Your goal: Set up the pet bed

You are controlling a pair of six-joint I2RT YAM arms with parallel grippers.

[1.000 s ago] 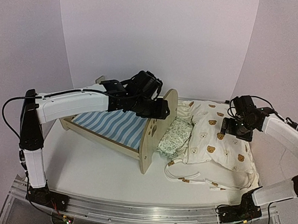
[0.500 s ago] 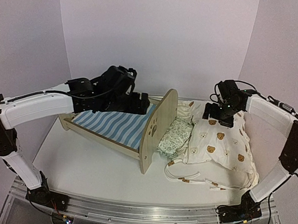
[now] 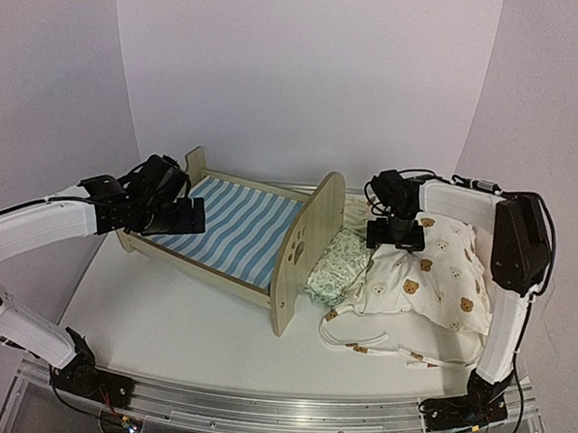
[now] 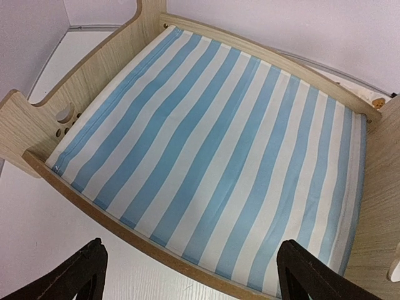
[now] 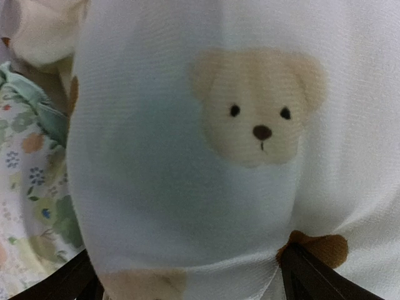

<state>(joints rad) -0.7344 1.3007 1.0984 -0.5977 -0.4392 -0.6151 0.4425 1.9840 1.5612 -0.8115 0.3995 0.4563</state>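
Two arms: one on each side of the table (image 3: pixel 167 317), both claws spread wide and neither holding anything.
Left gripper (image 3: pixel 194 217): hangs over the near rail at the foot end of the pet bed (image 3: pixel 232 231). Its fingers are wide apart, with striped cloth, the bed's wooden frame and white table showing beyond them.
Pet bed: stands at an angle, left of the table's middle.
Footboard (image 4: pixel 37 131): at the far left end of the frame.
Mattress (image 4: pixel 212 144): lies flat inside the frame, bare and smooth.
Headboard (image 3: pixel 305 239): upright, with a paw cutout, facing the table's middle.
Pillow (image 3: pixel 337 263): outside the bed, propped just right of the headboard and touching the quilt.
Quilt (image 3: pixel 431 282): heaped on the right side of the table.
Right gripper (image 3: pixel 397 234): down on the quilt's left part, near the pillow. Its jaws are apart and a hump of bear-print cloth bulges between the fingers (image 5: pixel 300 275), not pinched.
Step in hand: the mattress looks seated, so this seems to be the start of fetching the bedding, with the quilt first.
Next move: probably close on that fold, lift it clear of the pillow and carry it over the headboard. The limp cloth may drag the pillow along.
Count: one bed, one mattress, one pillow, one quilt, two grippers.
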